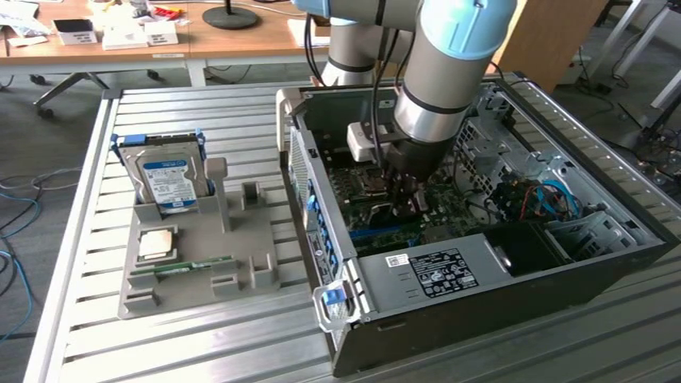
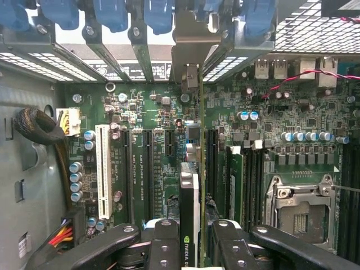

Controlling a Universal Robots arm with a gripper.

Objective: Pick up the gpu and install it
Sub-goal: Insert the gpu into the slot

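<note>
The gpu (image 2: 194, 185) stands edge-on between my fingers, a thin green board with a dark face. Its silver end bracket (image 2: 188, 39) reaches up to the case's rear slot openings. My gripper (image 2: 191, 239) is shut on the card's near end, one black finger (image 2: 163, 242) on each side. The card's lower edge runs along the motherboard (image 2: 152, 112) between the black expansion slots; whether it is fully seated I cannot tell. In the exterior view my gripper (image 1: 410, 203) reaches down into the open computer case (image 1: 479, 271), just above the board.
A grey holder tray (image 1: 202, 275) on the exterior view's left carries a hard drive (image 1: 171, 179), a CPU chip (image 1: 158, 243) and a RAM stick (image 1: 197, 266). Inside the case lie a white slot (image 2: 103, 171), an empty CPU socket (image 2: 301, 211), blue bracket latches (image 2: 109, 14) and cable bundles (image 2: 39, 126).
</note>
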